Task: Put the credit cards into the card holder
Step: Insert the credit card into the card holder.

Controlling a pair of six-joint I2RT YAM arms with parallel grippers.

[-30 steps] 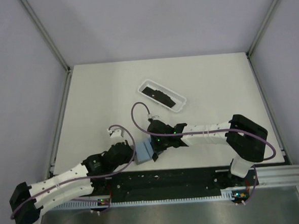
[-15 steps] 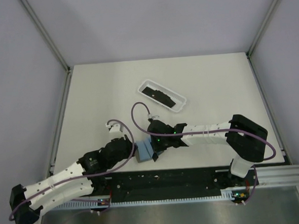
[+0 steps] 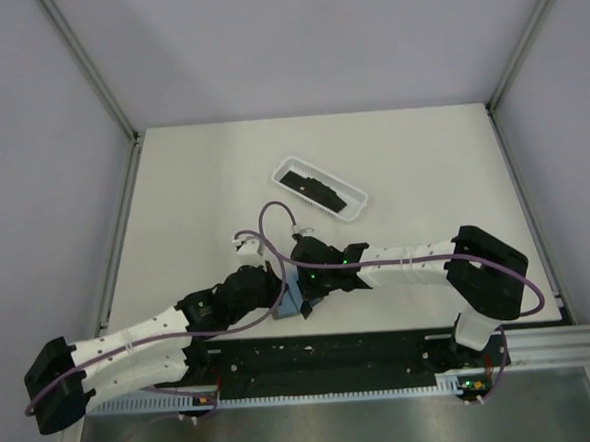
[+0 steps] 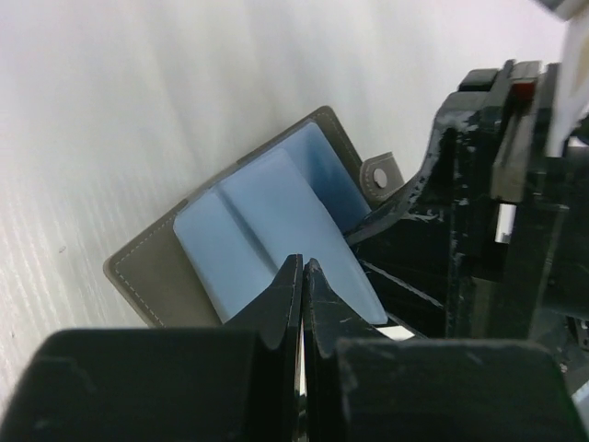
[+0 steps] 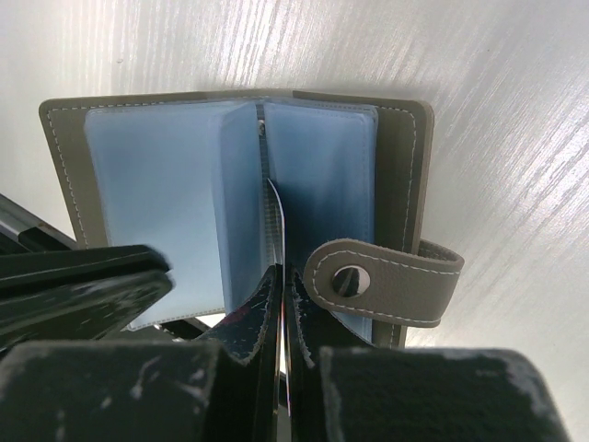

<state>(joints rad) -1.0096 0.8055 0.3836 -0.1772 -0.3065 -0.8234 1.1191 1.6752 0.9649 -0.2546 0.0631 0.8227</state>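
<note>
The card holder (image 3: 289, 303) lies open near the table's front edge, grey outside with pale blue sleeves (image 5: 156, 203) and a snap strap (image 5: 386, 281). My right gripper (image 5: 282, 272) is shut on a thin credit card (image 5: 279, 226) seen edge-on, its far end at the holder's spine between the sleeves. My left gripper (image 4: 303, 265) is shut with nothing in it, its tips hovering over a blue sleeve of the card holder (image 4: 239, 230). In the top view the left gripper (image 3: 277, 290) and the right gripper (image 3: 305, 303) meet over the holder. More black credit cards (image 3: 318, 189) lie in the white tray.
The white translucent tray (image 3: 362, 199) sits slantwise behind the holder at mid-table. The right gripper's black body (image 4: 479, 212) fills the right of the left wrist view. Purple cables loop above both wrists. Metal frame rails border the table.
My left arm has swung right and forward until its shut tips came above the open holder. The right arm and the holder have stayed in place.
</note>
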